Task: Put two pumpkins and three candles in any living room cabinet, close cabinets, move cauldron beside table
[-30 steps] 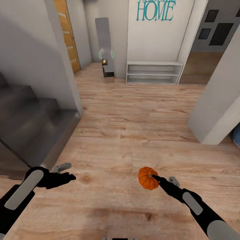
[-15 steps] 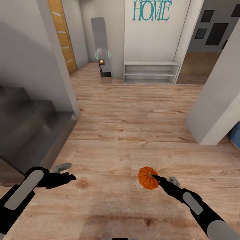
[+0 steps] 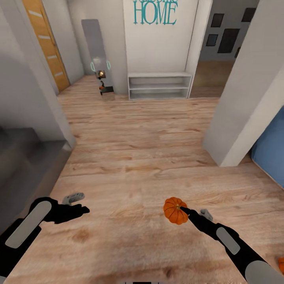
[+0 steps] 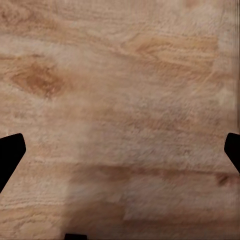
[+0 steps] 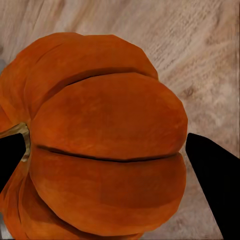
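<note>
- Your right gripper [image 3: 184,210] is squeezed onto one pumpkin [image 3: 175,211]. It holds the pumpkin up over the wood floor [image 3: 142,150], out in front of you.
- In the right wrist view, the pumpkin [image 5: 100,140] sits big and round between the two dark fingers [image 5: 212,175].
- Your left gripper [image 3: 81,205] holds nothing. In the left wrist view, its fingers [image 4: 10,152] are spread wide apart, with bare floor between them.
- You are in a hallway. Ahead is a white shelf [image 3: 159,85] under a wall with the word HOME [image 3: 155,14]. A tall mirror [image 3: 96,55] stands beside it, and an orange door [image 3: 45,43] is on the left.
- A bit of something orange [image 3: 280,263] peeks in at the low right edge. It may be the other pumpkin, but I cannot tell.
- So the job looks like it has just begun. One pumpkin is picked up, but it is not in a cabinet yet.
- Still to do, I think: put this pumpkin away, get the second pumpkin and three candles, shut every cabinet, and move the cauldron next to a table.
</note>
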